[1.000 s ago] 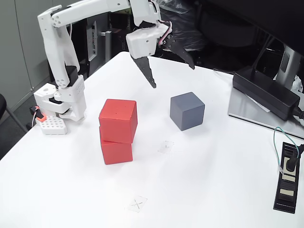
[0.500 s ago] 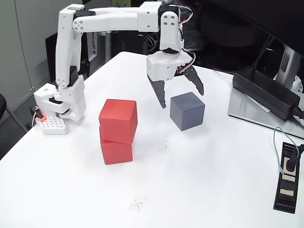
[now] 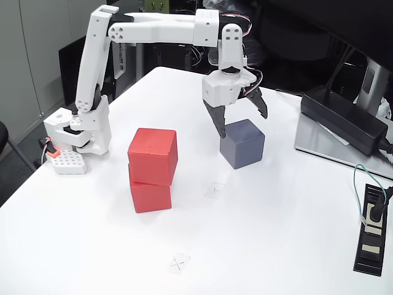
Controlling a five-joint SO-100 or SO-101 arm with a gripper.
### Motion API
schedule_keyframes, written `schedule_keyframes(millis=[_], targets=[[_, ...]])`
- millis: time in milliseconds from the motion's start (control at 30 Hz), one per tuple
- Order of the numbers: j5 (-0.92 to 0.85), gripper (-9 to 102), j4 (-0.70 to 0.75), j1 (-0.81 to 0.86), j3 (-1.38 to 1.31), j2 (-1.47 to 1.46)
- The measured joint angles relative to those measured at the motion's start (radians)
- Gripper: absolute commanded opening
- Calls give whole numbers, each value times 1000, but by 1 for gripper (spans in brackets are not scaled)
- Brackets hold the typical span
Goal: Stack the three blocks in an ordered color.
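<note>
A white table (image 3: 258, 246) fills most of the fixed view, with dark office clutter behind it and grey cabinet doors along the left edge. My white arm (image 3: 153, 31) rises from its base (image 3: 80, 129) at the table's left side, reaches across high above the surface, then bends straight down at the wrist.

My gripper (image 3: 242, 123) hangs over the grey block (image 3: 242, 143), fingers spread wide and pointing down. The dark finger on the view's left (image 3: 218, 123) reaches down to the block's upper left corner, and I cannot tell whether it touches. The other finger (image 3: 261, 106) sits higher, above the block's far side, clear of it. Nothing is held between them.

The grey block sits flat on the table, right of centre, turned so that one vertical edge faces the camera.

To its left, well apart, stand my two red blocks. The upper red block (image 3: 153, 156) rests on the lower red block (image 3: 150, 196), twisted a little against it and overhanging it slightly, so the faces do not line up.

Two small pencil crosses mark the table: one (image 3: 214, 189) just in front of the grey block, between it and the red stack, another (image 3: 178, 263) nearer the camera.

Beside my base lies a small white perforated part with an orange piece (image 3: 64, 161). At the right edge a black box lies on the grey foot of a monitor stand, and a black power strip (image 3: 371, 230) with a plugged cable sits near the corner.
</note>
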Motion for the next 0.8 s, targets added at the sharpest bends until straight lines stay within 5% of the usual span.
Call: schedule_keyframes(millis=[800], targets=[[91,39,-84,-32,0,-107]])
